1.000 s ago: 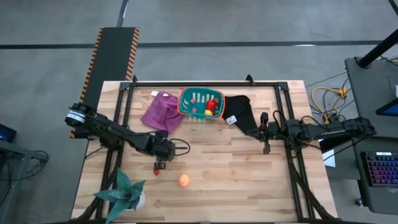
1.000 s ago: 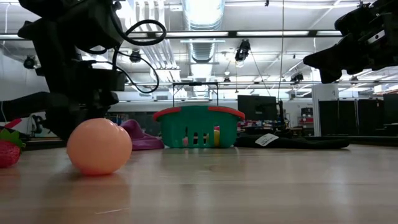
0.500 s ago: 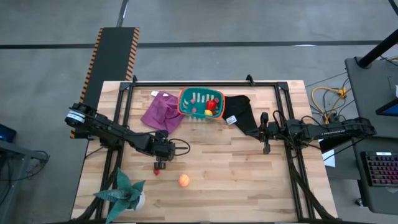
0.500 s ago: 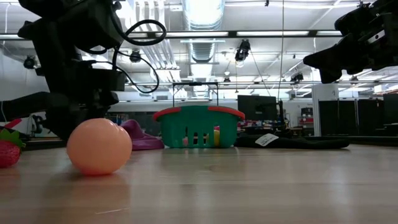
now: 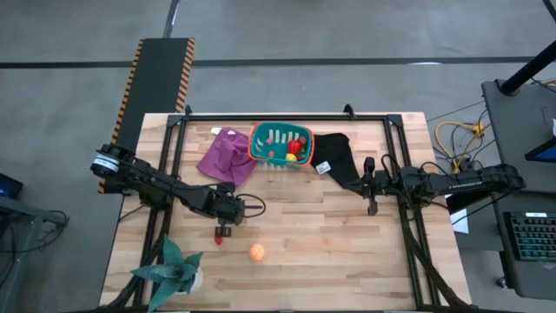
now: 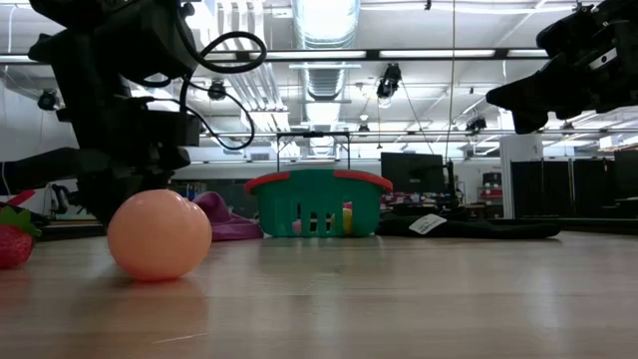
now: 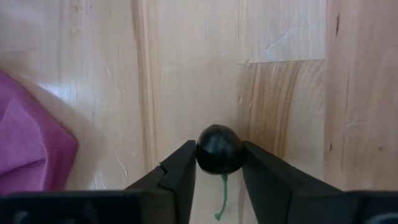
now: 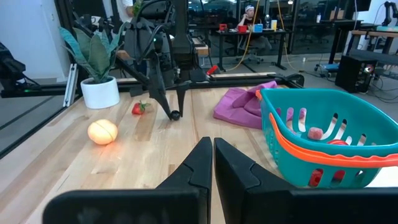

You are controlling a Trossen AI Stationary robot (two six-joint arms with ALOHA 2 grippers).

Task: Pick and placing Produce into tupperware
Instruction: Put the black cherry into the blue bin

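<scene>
My left gripper (image 7: 219,155) stands over the table's near left part, shut on a small dark round piece of produce (image 7: 219,147) with a thin green stem (image 7: 221,198). The right wrist view shows that gripper (image 8: 175,113) from afar. An orange-peach ball (image 5: 257,252) and a small red strawberry-like piece (image 8: 138,108) lie loose on the wood close by. The teal tupperware (image 5: 281,144) with an orange rim stands at the far middle, with red and yellow pieces inside. My right gripper (image 8: 213,149) waits shut at the right, held level above the table. My left gripper pinches the dark round piece by its two opposite sides (image 7: 203,153) between the two fingertips (image 7: 184,163). The fingers slant steeply down from above. The stem lies back between the fingers. In the right wrist view the piece (image 8: 176,114) looks down at the tabletop.
A purple cloth (image 5: 225,155) lies left of the tupperware and a black cloth (image 5: 337,160) right of it. A green spiky plant in a white pot (image 5: 176,271) stands at the near left corner. Bare wood stretches across the table's near middle and right.
</scene>
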